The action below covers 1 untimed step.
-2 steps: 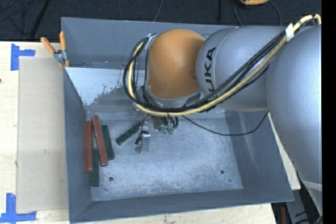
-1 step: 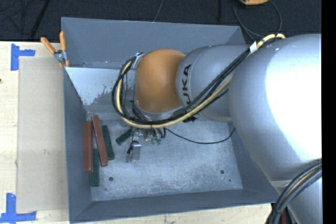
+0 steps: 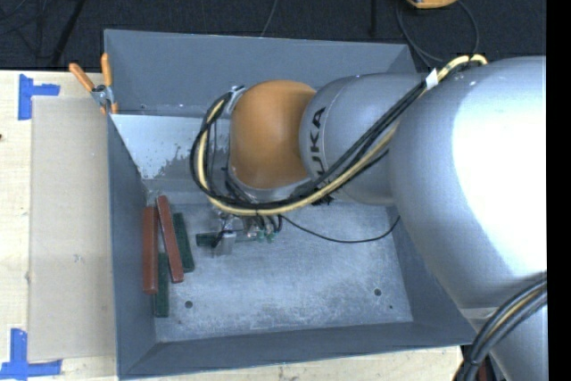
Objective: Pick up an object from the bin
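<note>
The gripper (image 3: 225,237) hangs low over the left-centre floor of the grey metal bin (image 3: 268,65), beneath the arm's orange cover (image 3: 268,134) and its looped yellow and black cables (image 3: 207,165); whether it is apart or together cannot be told. Just to its left, near the left wall, lies a small cluster of long flat bars running near to far: two reddish-brown bars (image 3: 150,251) side by side and two dark green bars (image 3: 181,243) lying against them. A short dark green bar seems to be clamped in the gripper.
</note>
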{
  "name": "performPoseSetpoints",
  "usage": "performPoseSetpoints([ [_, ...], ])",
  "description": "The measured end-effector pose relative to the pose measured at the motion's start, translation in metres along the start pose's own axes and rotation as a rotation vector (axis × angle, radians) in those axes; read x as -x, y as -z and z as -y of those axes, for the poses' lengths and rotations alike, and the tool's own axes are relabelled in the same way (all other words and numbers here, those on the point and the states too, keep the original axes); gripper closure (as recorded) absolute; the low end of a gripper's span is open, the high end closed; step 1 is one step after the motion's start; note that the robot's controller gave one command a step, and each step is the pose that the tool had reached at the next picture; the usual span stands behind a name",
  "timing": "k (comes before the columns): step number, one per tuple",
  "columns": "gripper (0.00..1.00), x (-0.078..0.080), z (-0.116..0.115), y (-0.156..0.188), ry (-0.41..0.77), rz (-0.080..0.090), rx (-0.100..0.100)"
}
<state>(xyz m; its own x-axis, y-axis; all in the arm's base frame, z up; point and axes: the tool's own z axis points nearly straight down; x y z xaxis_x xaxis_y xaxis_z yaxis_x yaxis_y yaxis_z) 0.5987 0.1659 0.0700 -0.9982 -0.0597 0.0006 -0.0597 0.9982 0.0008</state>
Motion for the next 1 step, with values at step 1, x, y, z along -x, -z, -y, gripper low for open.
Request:
performPoseSetpoints([
  [1, 1.0, 0.0165, -0.0016, 0.1397, 0.1, 0.011, 0.001],
])
